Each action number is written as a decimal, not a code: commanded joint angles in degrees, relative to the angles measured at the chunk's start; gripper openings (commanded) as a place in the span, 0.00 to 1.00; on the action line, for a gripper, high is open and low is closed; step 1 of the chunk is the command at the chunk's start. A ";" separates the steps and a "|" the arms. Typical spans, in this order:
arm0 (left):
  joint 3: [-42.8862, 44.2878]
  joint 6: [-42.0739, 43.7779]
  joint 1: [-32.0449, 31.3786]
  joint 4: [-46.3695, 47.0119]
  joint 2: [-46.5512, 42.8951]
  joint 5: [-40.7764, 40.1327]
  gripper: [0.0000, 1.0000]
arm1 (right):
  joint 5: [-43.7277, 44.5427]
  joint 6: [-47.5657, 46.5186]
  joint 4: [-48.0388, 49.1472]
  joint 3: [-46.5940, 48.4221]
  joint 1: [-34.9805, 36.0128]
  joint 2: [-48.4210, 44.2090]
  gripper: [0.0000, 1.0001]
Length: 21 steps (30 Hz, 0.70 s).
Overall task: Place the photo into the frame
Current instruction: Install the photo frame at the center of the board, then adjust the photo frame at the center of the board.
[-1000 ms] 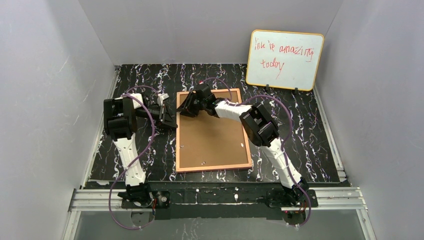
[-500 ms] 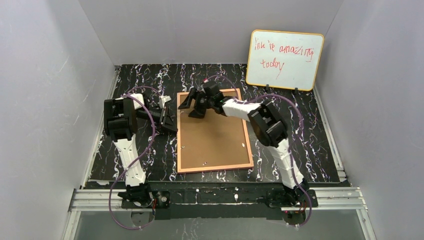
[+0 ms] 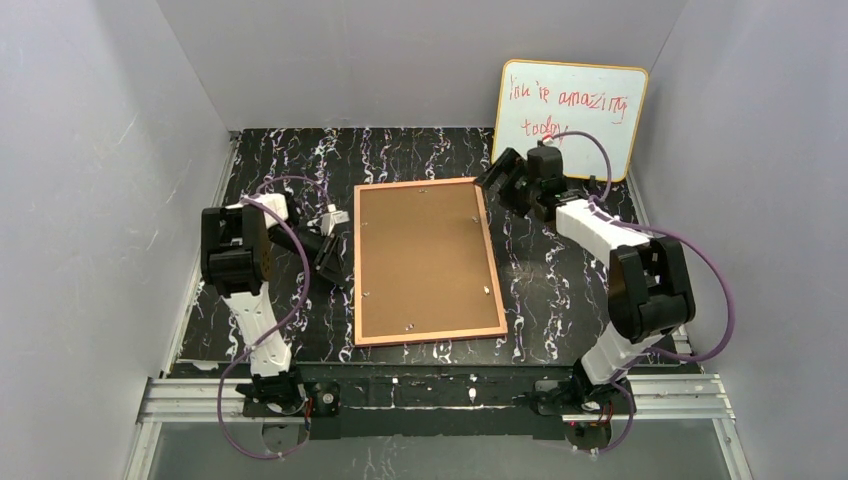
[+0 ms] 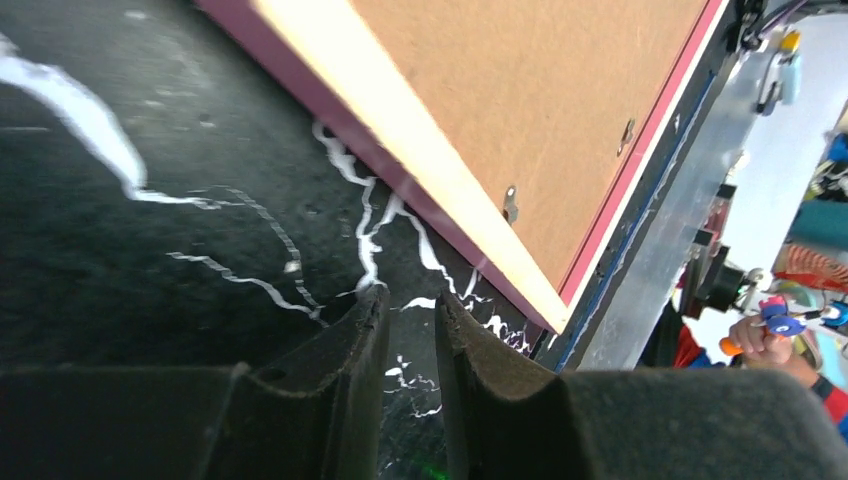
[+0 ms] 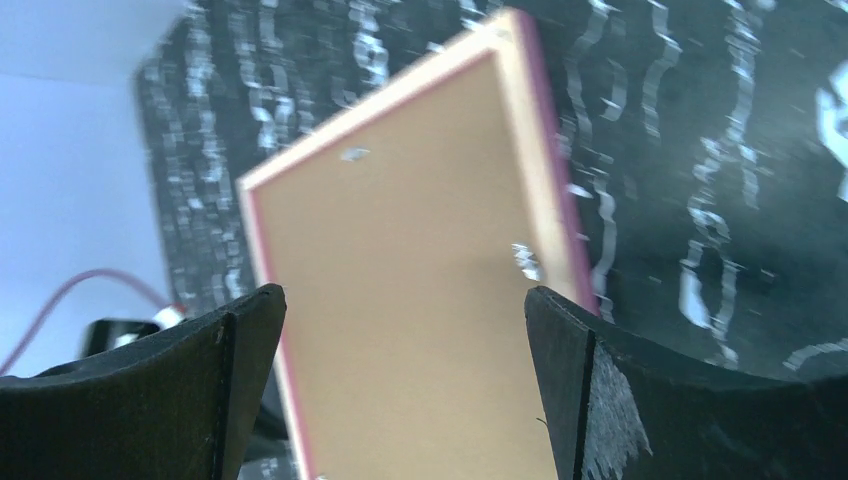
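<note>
Left claw point(image 4: 405, 300) barely parted, empty, sits just beside the left long edge of the frame point(image 3: 425, 260) (the nearer arm); right claw point(image 3: 508, 182) gapes empty off its upper-right corner. Frame lies back-up mid-picture, long axis top-to-bottom. I can't see the photo.

I count one frame point(image 3: 425, 262) mid-tabletop, one whiteboard point(image 3: 570, 120) at the far right corner, and two grippers: left gripper point(image 4: 405, 305), right gripper point(image 5: 400, 310).

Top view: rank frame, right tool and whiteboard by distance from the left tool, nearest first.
1. frame: beside the left tool, on its right.
2. right tool: past the frame's far right corner.
3. whiteboard: back right, just behind that tool.
</note>
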 commanded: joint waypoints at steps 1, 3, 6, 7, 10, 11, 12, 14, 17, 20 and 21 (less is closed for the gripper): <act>-5.02 2.92 -3.05 3.23 -5.81 -5.75 0.23 | 4.44 -4.84 -5.02 -2.82 -0.13 2.23 0.99; -7.17 2.77 -3.99 4.62 -7.86 -7.03 0.23 | 3.06 -4.94 -4.76 -2.32 -0.14 4.28 0.99; -9.18 2.37 -7.30 5.75 -9.70 -8.19 0.23 | 1.46 -4.67 -3.90 -0.87 0.00 7.72 0.99; -9.76 2.45 -7.87 5.86 -10.05 -8.35 0.23 | 0.69 -4.46 -3.76 -0.27 0.15 8.81 0.99; -10.92 3.21 -9.62 5.96 -11.33 -9.37 0.23 | 0.73 -4.77 -3.69 2.69 2.27 12.24 0.96; -11.12 3.22 -10.01 5.97 -11.72 -9.42 0.23 | 1.28 -4.73 -3.69 4.02 2.98 13.70 0.95; -11.22 3.15 -10.43 5.99 -12.02 -9.41 0.23 | 1.13 -4.32 -3.71 5.10 3.63 14.96 0.95; -11.29 3.04 -11.20 5.95 -12.08 -9.80 0.23 | -0.06 -3.40 -3.69 7.51 4.95 17.65 0.93; -11.37 2.48 -12.47 6.14 -11.80 -10.72 0.23 | -1.85 -2.96 -2.18 13.13 7.69 22.46 0.92; -12.23 0.92 -14.09 7.43 -12.36 -11.31 0.23 | -3.13 -4.15 -6.05 23.86 11.73 29.81 0.92; -12.59 0.40 -14.68 7.91 -12.68 -11.43 0.23 | -3.75 -4.51 -7.73 28.35 13.25 33.00 0.92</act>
